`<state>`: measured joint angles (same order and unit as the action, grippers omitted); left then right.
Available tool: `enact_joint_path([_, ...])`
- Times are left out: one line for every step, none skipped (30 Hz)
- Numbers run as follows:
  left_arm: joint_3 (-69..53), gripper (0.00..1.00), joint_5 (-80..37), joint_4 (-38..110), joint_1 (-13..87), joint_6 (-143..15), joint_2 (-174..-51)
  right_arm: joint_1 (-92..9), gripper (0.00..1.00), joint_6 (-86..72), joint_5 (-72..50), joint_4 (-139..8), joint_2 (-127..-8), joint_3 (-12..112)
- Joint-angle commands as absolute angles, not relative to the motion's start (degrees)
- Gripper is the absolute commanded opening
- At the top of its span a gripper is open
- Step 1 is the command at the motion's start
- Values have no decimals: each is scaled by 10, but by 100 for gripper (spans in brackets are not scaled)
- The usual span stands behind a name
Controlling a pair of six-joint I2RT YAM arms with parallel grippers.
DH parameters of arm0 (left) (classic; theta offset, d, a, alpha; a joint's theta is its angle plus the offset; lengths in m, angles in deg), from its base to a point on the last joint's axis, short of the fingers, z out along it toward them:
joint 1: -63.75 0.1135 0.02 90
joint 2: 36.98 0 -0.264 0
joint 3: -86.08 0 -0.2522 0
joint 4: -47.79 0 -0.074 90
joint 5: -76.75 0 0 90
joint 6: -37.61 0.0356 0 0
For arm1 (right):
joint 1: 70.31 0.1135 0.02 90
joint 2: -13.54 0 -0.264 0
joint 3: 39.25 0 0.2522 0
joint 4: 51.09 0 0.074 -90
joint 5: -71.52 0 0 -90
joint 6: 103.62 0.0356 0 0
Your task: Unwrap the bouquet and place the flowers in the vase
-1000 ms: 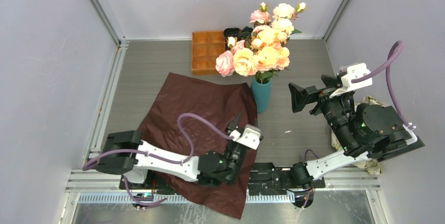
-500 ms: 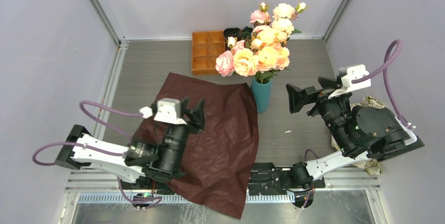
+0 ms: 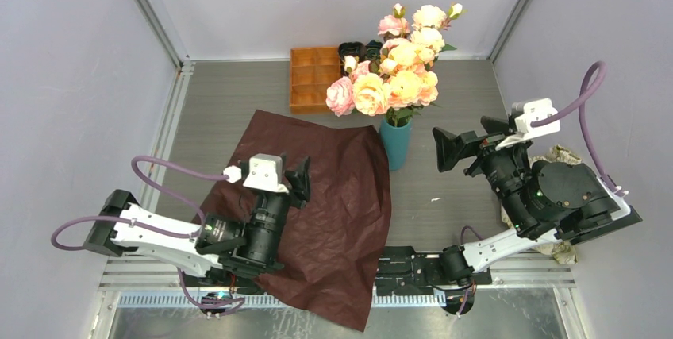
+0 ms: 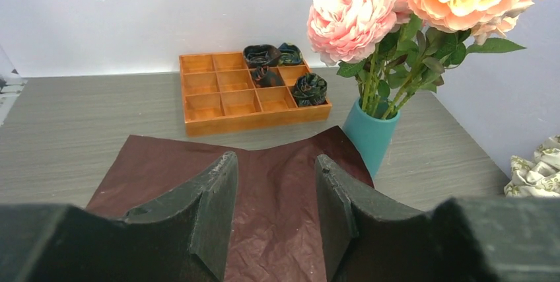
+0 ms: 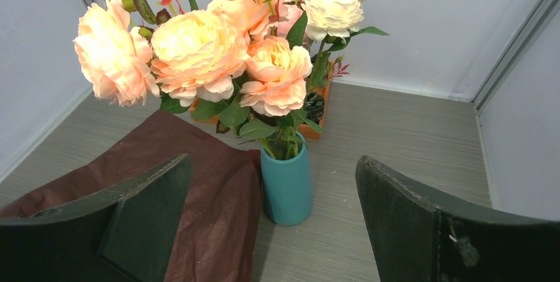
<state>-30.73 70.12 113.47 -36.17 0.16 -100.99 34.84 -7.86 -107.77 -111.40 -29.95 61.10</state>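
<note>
Now L gripper (image 3: 300,174) swung left over paper (image 3: 341,196), jaws apart; R gripper (image 3: 464,137) wide, unmoved.

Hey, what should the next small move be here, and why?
Probably pull the left gripper and right gripper back and stop: both are open and empty, the flowers stand in the vase, and the wrapping paper lies spread flat.

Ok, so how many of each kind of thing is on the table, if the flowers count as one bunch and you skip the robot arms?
Teal vase: 1
Bunch of roses: 1
Maroon wrapping paper: 1
Orange tray: 1
Dark rosettes in the tray: 4
Patterned cloth: 1
Total: 9
</note>
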Motion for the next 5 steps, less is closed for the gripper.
enact_joint_path([-310,47,702,1159,-364,1,-990,349,99,-116,-1265,-1066,-312,606])
enact_joint_path([-313,48,703,1159,-365,1,-985,349,99,-120,-1266,-1060,-315,607])
enact_joint_path([-316,47,704,1159,-364,1,-979,349,99,-120,-1265,-1060,-318,610])
enact_joint_path([-319,47,703,1158,-364,0,-974,348,99,-120,-1265,-1060,-318,610])
enact_joint_path([-321,48,704,1158,-364,2,-967,349,99,-120,-1265,-1060,-318,609])
